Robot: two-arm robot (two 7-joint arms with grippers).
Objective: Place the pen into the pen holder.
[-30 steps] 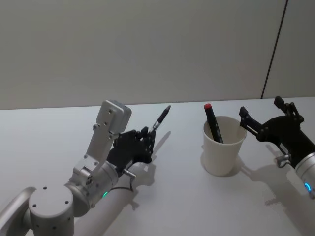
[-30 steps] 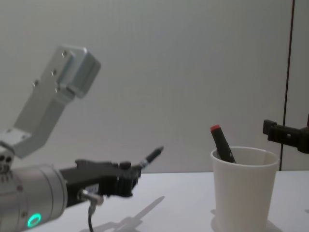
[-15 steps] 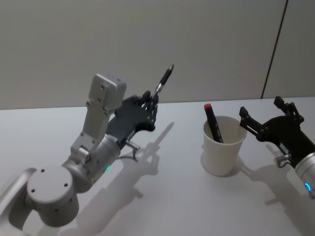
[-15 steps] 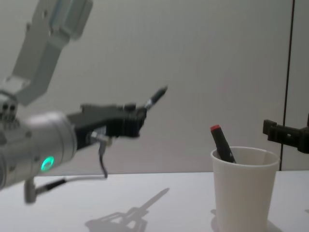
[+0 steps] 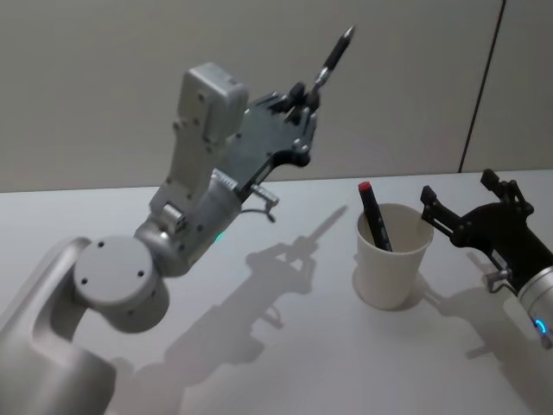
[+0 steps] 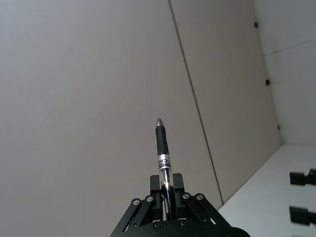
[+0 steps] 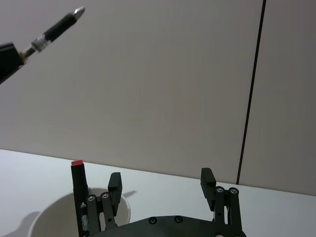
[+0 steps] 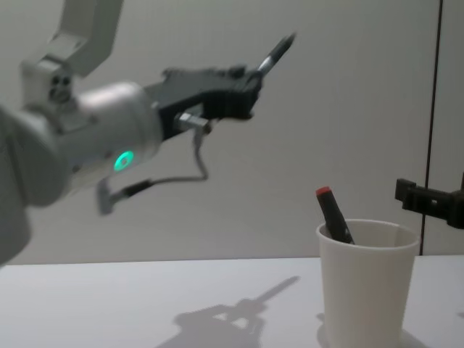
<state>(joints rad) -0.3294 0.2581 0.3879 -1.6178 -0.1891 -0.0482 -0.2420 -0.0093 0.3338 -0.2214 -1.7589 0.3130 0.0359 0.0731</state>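
Note:
My left gripper [image 5: 302, 93] is raised high over the table, left of the cup, and is shut on a black pen [image 5: 333, 54] with a silver band, its tip pointing up and away. The same pen [image 8: 277, 52] shows in the chest view, above and left of the cup, and in the left wrist view the pen [image 6: 162, 148] stands out from the shut gripper [image 6: 166, 192]. The pen holder [image 5: 393, 259], a white paper cup [image 8: 366, 283], stands on the table with a red-capped black marker [image 5: 373, 216] leaning in it. My right gripper [image 5: 458, 188] hangs open just right of the cup.
The white table [image 5: 285, 346] carries the left arm's shadow between the arm and the cup. A plain grey wall [image 5: 130, 69] with a dark vertical seam [image 5: 479, 86] stands behind. The marker [image 7: 79, 197] and cup [image 7: 54, 217] sit just beyond the open right gripper [image 7: 161, 180].
My left arm has risen from just above the table to high in the air and swung right toward the cup, carrying the pen. The right gripper, the cup and the marker have not moved.

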